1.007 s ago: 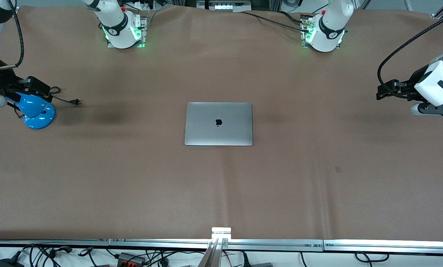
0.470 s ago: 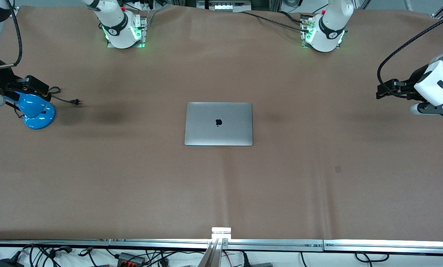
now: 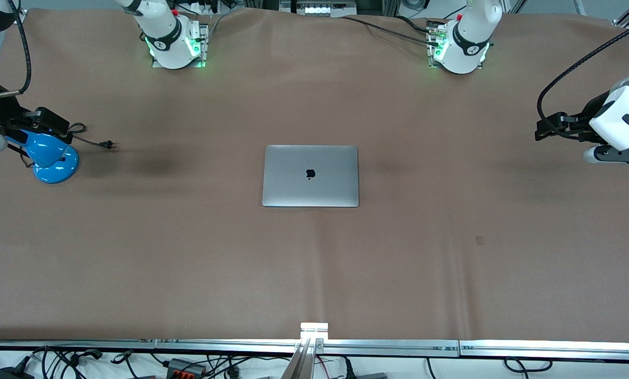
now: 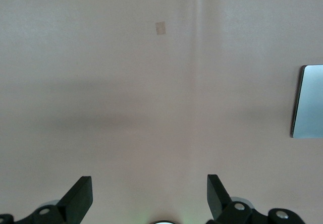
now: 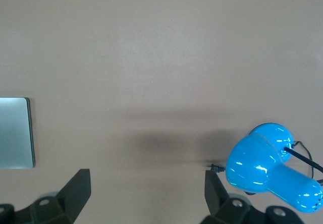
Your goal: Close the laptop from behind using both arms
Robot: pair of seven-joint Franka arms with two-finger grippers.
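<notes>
Laptop (image 3: pixel 310 176) lies flat at centre frame in the front view, lid down, dark logo facing up; it appears already closed, so the task's closing looks done, or the pictures disagree with the task sentence.

Left gripper (image 4: pixel 150 199): up over bare tablecloth (image 3: pixel 451 263) at the right edge of the front view; fingers spread wide, nothing between them; only one edge of the laptop shows at the right margin of the left wrist view, well apart from the fingers.

Right gripper (image 5: pixel 147 196): at the left edge of the front view, over the tablecloth beside the blue lamp (image 3: pixel 51 158); fingers spread wide, holding nothing; in the right wrist view the lamp sits lower right, very near one finger, with its plug (image 3: pixel 108 143) lying loose on the cloth.

Risks, as judgement:
- any downward push on a lid that is already shut loads the screen and hinge for no gain; cause: treating the lid as open;
- right arm swinging inward or dropping could clip the lamp or snag its cord; cause: the close spacing seen in the wrist view;
- uneven contact from the two arms could slide the slim metal body on the cloth; cause: one gripper arriving first.
</notes>
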